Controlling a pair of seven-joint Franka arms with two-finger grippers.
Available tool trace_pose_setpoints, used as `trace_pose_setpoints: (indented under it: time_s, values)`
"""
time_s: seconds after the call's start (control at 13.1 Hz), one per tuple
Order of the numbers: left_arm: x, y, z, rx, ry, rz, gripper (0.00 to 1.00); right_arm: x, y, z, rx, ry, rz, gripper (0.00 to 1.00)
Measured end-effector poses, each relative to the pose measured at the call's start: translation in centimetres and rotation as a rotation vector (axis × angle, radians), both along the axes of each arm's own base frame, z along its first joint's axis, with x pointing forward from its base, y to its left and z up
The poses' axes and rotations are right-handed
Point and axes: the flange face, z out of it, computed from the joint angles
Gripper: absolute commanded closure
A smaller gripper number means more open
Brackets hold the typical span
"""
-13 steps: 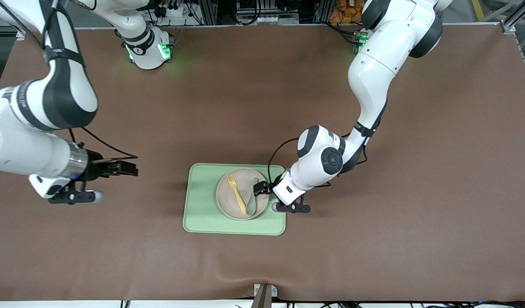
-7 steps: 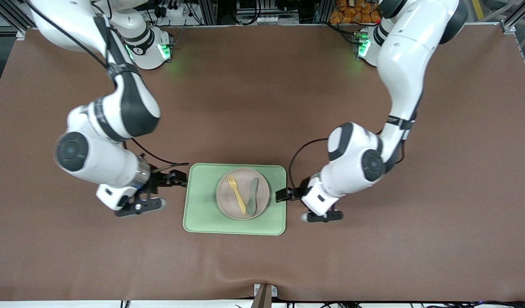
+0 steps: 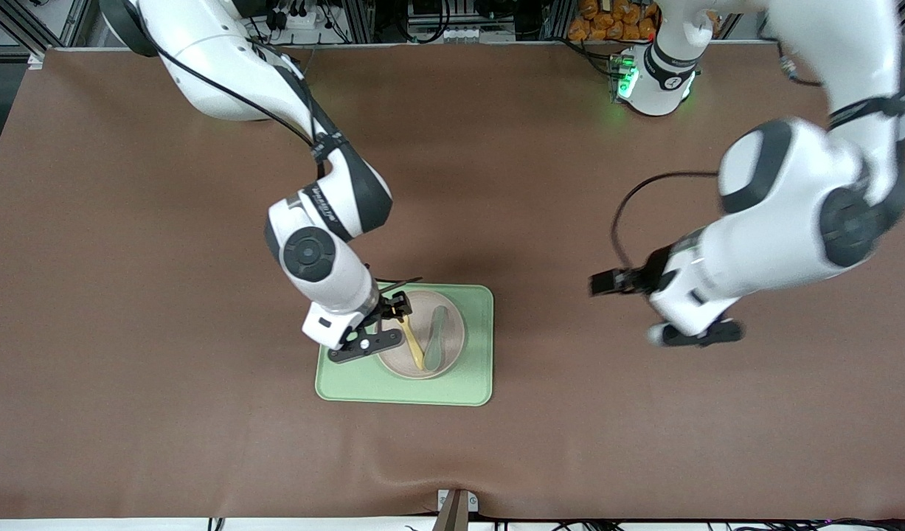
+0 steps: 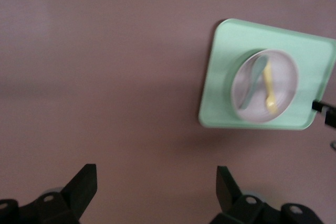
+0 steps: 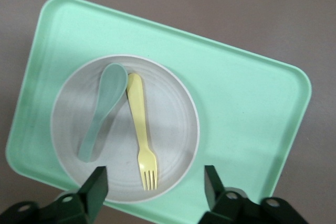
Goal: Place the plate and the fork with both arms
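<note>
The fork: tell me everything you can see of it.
The fork is small, pale yellow and looks like plastic, with a flat rounded handle and short tines. It lies flat on the plate, which sits on the green tray. Its handle end lies close beside the bowl of the grey-green spoon. The open right gripper is over its tine end, not gripping it.

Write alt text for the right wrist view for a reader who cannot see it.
Seen from above, a pale round plate sits on a light-green tray on the brown table, holding a yellow fork and a grey-green spoon side by side. The right gripper hovers over the plate's rim near the fork's tines, its fingers open.
</note>
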Motion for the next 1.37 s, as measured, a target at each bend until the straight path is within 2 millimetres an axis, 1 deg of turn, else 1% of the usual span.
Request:
trace_pose_setpoints:
  time_s: [0.08,0.15,0.23,0.31,0.38,0.53,0.61,0.69,0.76,0.84,1.07,1.22,1.37]
  values:
    - [-1.1,2.3,2.3,0.039,0.012,-0.003,0.0,-0.1,0.2,-1.0,-0.026,-0.005,0.016,0.34]
    - [-2.4,3.9,4.2,0.093,0.022,-0.008,0.0,-0.1,0.2,-1.9,-0.046,-0.004,0.027,0.34]
    - [-3.8,5.0,6.0,0.159,0.03,-0.017,0.0,-0.2,0.3,-2.8,-0.053,0.001,0.031,0.34]
    - [-4.9,5.7,7.3,0.206,0.036,-0.024,0.0,-0.2,0.5,-3.5,-0.052,0.0,0.034,0.35]
    - [-5.6,6.5,8.1,0.227,0.039,-0.033,0.0,-0.3,0.8,-4.1,-0.049,-0.005,0.038,0.36]
    - [-6.0,9.3,9.4,0.226,0.028,-0.053,0.0,-0.5,1.6,-5.5,-0.039,-0.018,0.043,0.38]
    - [-6.1,10.7,9.8,0.223,0.024,-0.061,0.0,-0.6,2.0,-6.1,-0.031,-0.027,0.042,0.42]
    - [-6.3,11.6,10.0,0.22,0.023,-0.077,0.0,-0.8,2.4,-6.9,-0.028,-0.032,0.045,0.45]
    - [-6.9,12.0,10.3,0.22,0.022,-0.101,0.0,-1.0,2.8,-7.5,-0.028,-0.034,0.05,0.45]
    - [-7.6,12.0,10.7,0.224,0.018,-0.12,0.0,-1.2,3.1,-7.9,-0.029,-0.034,0.054,0.45]
    - [-10.0,11.8,12.4,0.242,-0.005,-0.146,0.0,-1.2,3.2,-8.4,-0.044,-0.039,0.065,0.47]
    - [-10.4,13.0,12.7,0.238,-0.013,-0.202,0.0,-1.2,3.1,-8.5,-0.052,-0.041,0.07,0.48]
    - [-10.3,14.6,12.6,0.228,-0.014,-0.247,0.0,-1.3,3.1,-9.0,-0.058,-0.038,0.072,0.49]
